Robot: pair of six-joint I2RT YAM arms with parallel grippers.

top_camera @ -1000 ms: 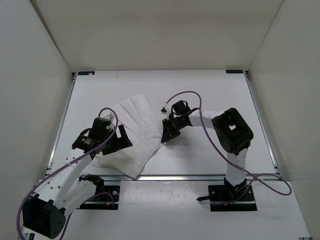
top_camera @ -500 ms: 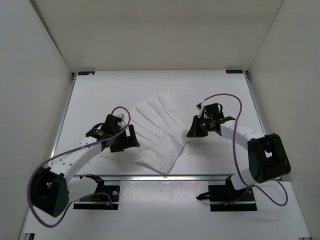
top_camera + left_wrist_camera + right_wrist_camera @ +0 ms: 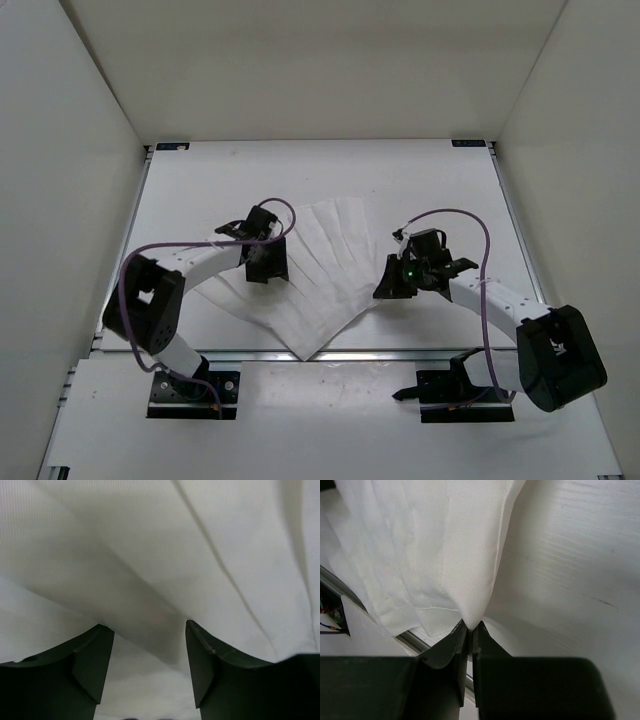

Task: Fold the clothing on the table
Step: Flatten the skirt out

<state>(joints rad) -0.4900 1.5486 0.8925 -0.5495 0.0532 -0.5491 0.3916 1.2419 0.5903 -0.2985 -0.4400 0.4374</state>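
Clothing [image 3: 320, 285] is now fanned wider on the table [image 3: 420, 180], near the front rail [image 3: 400, 354], having been dragged rightward within the last second. Its right edge is pinched in the closed jaws of the right gripper [image 3: 388, 287]. The left gripper [image 3: 268, 270] has been swung over its left side, jaws partly open and narrowing, with nothing gripped yet. A second hold for folding appears to be in preparation.

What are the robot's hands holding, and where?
The right gripper pinches the white clothing at its right edge. The left gripper is open over the clothing, holding nothing.
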